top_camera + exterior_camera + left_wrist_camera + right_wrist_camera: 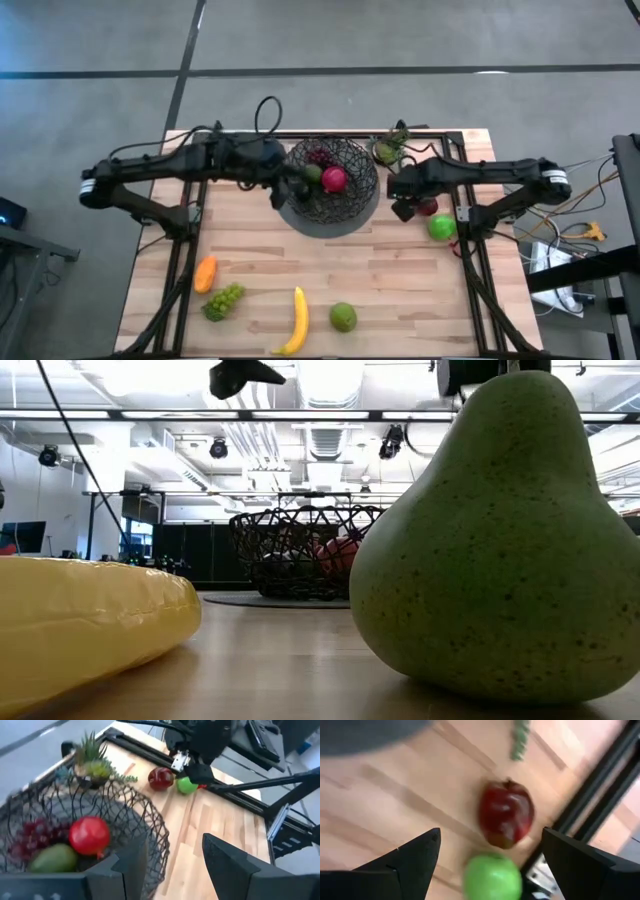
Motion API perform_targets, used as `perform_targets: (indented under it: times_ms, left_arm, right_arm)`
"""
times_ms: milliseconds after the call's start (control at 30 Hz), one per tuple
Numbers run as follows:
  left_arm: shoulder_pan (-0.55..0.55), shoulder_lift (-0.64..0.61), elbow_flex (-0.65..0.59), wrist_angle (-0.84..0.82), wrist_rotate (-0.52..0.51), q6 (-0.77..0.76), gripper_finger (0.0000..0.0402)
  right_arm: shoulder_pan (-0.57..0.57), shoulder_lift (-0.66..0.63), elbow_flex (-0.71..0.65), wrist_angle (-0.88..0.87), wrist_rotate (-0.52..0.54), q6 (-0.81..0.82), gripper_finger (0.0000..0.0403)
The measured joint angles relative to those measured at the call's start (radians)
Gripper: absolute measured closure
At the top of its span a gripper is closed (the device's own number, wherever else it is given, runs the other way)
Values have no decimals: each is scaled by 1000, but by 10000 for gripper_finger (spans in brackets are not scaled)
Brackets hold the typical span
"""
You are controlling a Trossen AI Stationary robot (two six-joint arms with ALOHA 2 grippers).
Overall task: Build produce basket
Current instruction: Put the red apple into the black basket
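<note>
The dark wire basket [332,182] stands on a flat grey mat [330,222] at the table's far middle. It holds a red fruit [334,179], purple grapes [318,157] and a green avocado [52,858]. My left gripper [285,190] hovers open and empty over the basket's left rim [145,820]. My right gripper [405,203] is open and empty above a red apple [506,820], which lies on the table between its fingers. A green apple [492,877] lies next to the red one. The banana [296,320], green grapes [224,300], orange piece [205,273] and a green fruit [343,317] lie near the front edge.
A small leafy plant sprig [390,150] stands at the far edge, right of the basket. Dark frame rails [470,250] run along the table's left and right sides. In the low view the banana [90,615] and the green fruit [500,550] fill the foreground before the basket [300,550].
</note>
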Motion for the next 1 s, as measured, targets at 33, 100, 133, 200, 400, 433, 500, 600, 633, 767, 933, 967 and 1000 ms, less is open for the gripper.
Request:
perform_targets:
  times_ms: [33, 100, 133, 200, 400, 433, 500, 600, 633, 767, 933, 967, 1000]
  left_arm:
    - [0, -10, -22, 7, -1, -22, 230]
    - [1, -28, -63, 26, -3, -70, 230]
    - [1, -34, -79, 28, -3, -89, 230]
    - [0, -42, -106, 35, -3, -111, 230]
    - [-3, -46, -132, 37, 1, -117, 230]
    - [-3, -44, -132, 42, 1, -117, 230]
    - [-3, -40, -129, 47, 1, -116, 230]
    - [-3, -40, -130, 65, 2, -116, 230]
    - [-3, -39, -130, 67, 2, -116, 230]
    - [-3, -36, -130, 61, 5, -117, 230]
    - [-3, -32, -129, 62, 5, -124, 230]
    - [-3, -32, -129, 63, 5, -136, 230]
    - [-3, -32, -129, 65, 5, -142, 230]
  right_arm:
    - [-26, 0, -23, 1, -2, -19, 74]
    - [-79, 0, -61, 5, -3, -60, 74]
    - [-104, 0, -76, 6, -2, -80, 74]
    - [-149, 0, -102, 25, -17, -131, 71]
    - [-252, 2, -178, 128, -52, -226, 34]
    - [-264, 3, -193, 140, -52, -240, 30]
    - [-280, 6, -222, 172, -52, -273, 28]
    - [-282, 6, -264, 261, -52, -312, 28]
    - [-282, 6, -279, 282, -53, -316, 28]
    - [-282, 26, -325, 318, -42, -311, 28]
    - [-282, 83, -356, 300, -27, -312, 28]
    - [-282, 95, -358, 298, -26, -312, 28]
    - [-282, 108, -358, 293, -26, -313, 28]
